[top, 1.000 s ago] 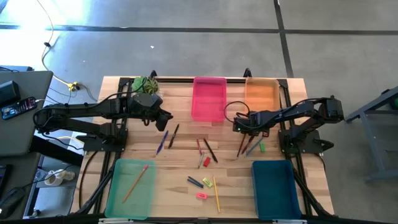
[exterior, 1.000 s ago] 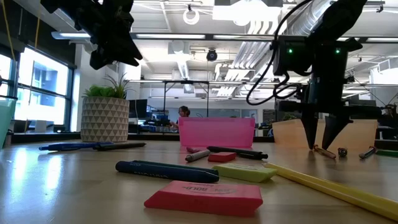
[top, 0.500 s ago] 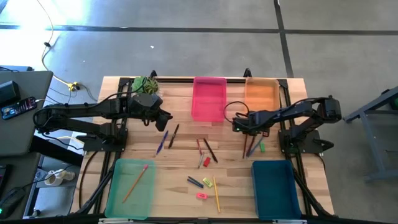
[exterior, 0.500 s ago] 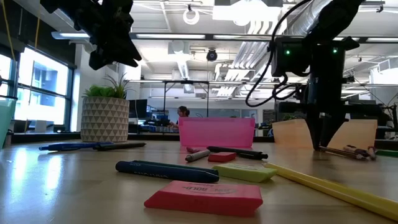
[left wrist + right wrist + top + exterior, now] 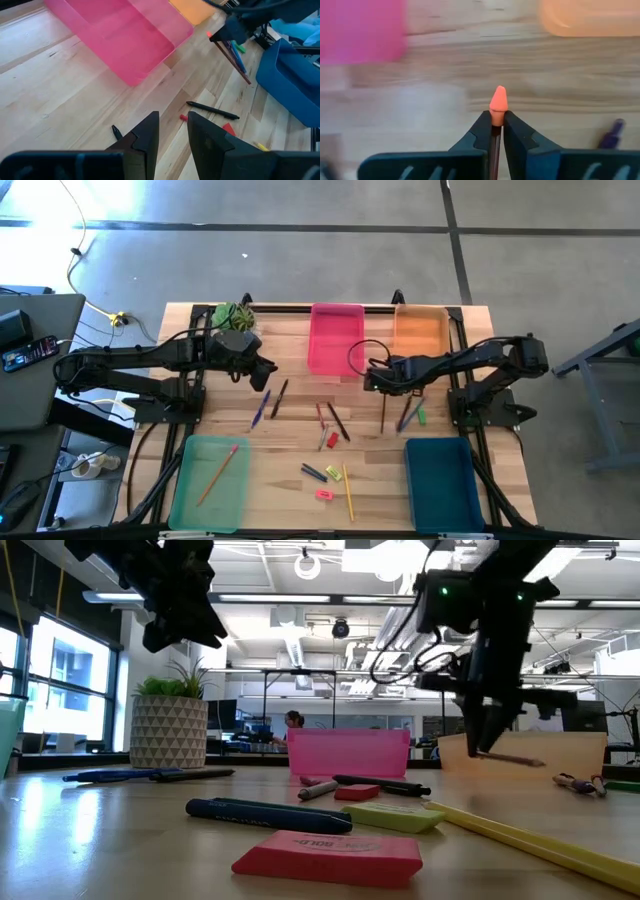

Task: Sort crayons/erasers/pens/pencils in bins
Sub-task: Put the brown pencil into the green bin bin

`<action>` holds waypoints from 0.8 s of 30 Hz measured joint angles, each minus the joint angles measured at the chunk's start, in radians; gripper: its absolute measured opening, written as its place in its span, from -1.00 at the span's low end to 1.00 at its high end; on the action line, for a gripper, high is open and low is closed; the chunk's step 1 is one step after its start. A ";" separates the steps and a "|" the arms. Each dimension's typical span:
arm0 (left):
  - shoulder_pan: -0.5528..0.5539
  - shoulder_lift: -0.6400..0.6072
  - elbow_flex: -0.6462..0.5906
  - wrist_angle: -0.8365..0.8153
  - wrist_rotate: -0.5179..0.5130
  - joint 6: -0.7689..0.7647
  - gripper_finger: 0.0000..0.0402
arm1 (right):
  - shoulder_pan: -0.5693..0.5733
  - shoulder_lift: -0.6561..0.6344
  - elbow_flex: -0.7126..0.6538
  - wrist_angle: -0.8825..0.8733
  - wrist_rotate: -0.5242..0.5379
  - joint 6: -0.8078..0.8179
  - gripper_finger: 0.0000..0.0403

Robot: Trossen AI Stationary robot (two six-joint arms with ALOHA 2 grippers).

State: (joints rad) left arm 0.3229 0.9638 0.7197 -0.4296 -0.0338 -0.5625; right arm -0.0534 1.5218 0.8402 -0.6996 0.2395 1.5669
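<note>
Pencil (image 5: 497, 107): pinched between the closed fingers of the right gripper (image 5: 375, 380), lifted off the table (image 5: 290, 440), trailing toward the teal bin (image 5: 441, 484).
Open room: bare wood ahead of the right gripper, pink bin (image 5: 335, 338) and orange bin (image 5: 421, 332) just beyond.
Left gripper (image 5: 172, 131): raised, fingers slightly parted, empty.
Both wrist views: the pencil's orange tip.

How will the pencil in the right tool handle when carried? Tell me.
Probably stiff: the pencil juts straight from the right tool without sagging. Gripped near its eraser end, it may pivot or slip. Set down, it likely rolls.
</note>
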 joint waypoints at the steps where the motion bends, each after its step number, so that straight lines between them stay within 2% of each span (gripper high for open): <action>1: 0.000 0.000 0.000 0.000 0.000 0.009 -0.55 | 0.003 -0.003 0.014 -0.010 0.005 -0.008 -0.94; 9: 0.000 0.000 0.000 0.001 -0.004 0.040 -0.55 | 0.008 -0.018 0.196 -0.235 0.133 -0.096 -0.94; 14: 0.000 0.000 0.000 0.001 -0.008 0.076 -0.55 | -0.014 -0.052 0.291 -0.289 0.211 -0.218 -0.94; 24: 0.000 0.000 0.000 0.000 -0.057 0.087 -0.55 | -0.082 -0.189 0.307 -0.293 0.382 -0.426 -0.94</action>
State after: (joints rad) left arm 0.3229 0.9638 0.7193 -0.4300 -0.0903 -0.4756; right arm -0.1351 1.3331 1.1473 -0.9921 0.6216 1.1414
